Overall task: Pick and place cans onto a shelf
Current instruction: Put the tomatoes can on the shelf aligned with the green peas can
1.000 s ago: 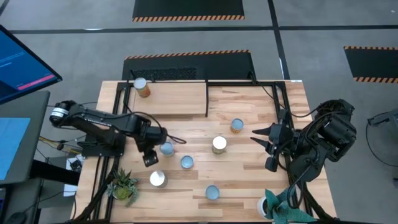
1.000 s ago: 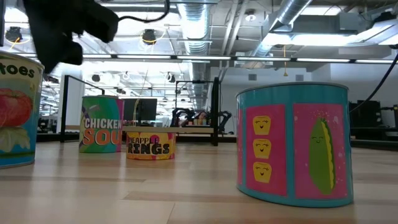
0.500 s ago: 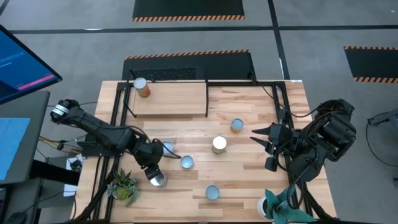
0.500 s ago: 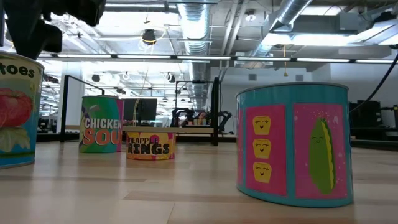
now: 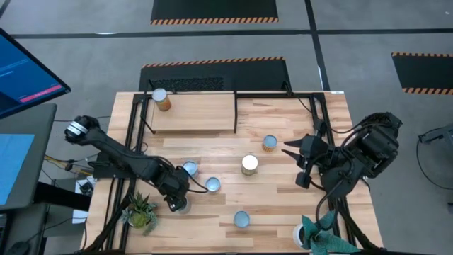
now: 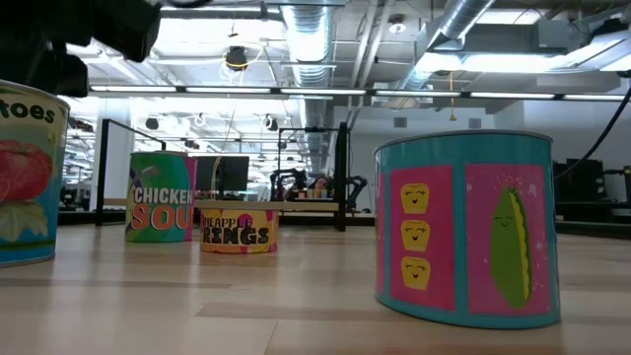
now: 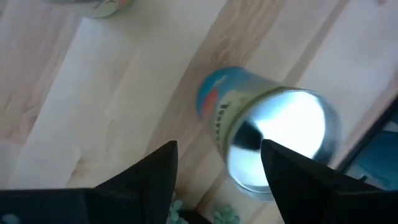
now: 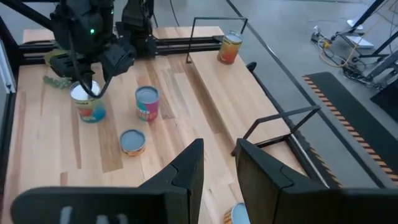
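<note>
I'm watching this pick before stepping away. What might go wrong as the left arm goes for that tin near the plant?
The left gripper hangs open above the silver-topped can, but the can sits toward one finger, so closing might tip or shove it. The potted plant stands close beside that can; the arm may brush its leaves. Two more cans stand close by and may be knocked on lifting.

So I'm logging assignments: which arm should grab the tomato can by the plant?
Left. Its hand hovers open directly above the tomato can; the right hand waits across the table.
</note>
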Robot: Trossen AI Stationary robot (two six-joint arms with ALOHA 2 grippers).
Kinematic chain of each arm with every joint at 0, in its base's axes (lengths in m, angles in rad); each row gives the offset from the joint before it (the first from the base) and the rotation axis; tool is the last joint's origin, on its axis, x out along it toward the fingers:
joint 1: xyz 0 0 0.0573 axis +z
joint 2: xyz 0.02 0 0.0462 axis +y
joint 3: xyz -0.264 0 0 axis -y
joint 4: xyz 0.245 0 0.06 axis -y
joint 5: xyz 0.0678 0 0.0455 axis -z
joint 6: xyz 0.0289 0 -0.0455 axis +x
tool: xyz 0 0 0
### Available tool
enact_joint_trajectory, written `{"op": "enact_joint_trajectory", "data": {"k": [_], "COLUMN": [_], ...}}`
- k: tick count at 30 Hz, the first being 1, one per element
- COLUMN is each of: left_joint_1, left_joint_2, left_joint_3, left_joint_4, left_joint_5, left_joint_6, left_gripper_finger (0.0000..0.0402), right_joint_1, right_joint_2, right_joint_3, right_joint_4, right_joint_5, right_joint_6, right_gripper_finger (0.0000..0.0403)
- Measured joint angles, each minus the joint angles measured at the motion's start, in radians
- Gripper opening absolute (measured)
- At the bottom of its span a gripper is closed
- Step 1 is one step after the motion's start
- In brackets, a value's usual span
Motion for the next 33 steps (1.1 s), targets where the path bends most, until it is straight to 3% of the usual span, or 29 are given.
{"op": "enact_joint_trajectory", "data": {"k": [21,25,33], "left_joint_1": [0.002,0.002,0.003], "left_joint_2": [0.019,0.020,0.020], "left_joint_3": [0.003,0.003,0.002], "left_joint_4": [0.004,0.011,0.004], "left_joint_5": [-0.008,0.002,0.013], "left_joint_6": [-0.003,-0.003,0.040], "left_gripper_finger": [0.0214,0.0174,0.0029], "right_joint_1": [0.000,0.000,0.000], "right_joint_2": [0.000,0.000,0.000], "right_joint_3": [0.000,0.000,0.000], "right_joint_4": [0.000,0.000,0.000], "right_joint_5": [-0.002,-0.002,-0.002], "right_joint_6": [-0.005,-0.005,-0.005], "right_gripper_finger": [0.0116,0.0116,0.0116]}}
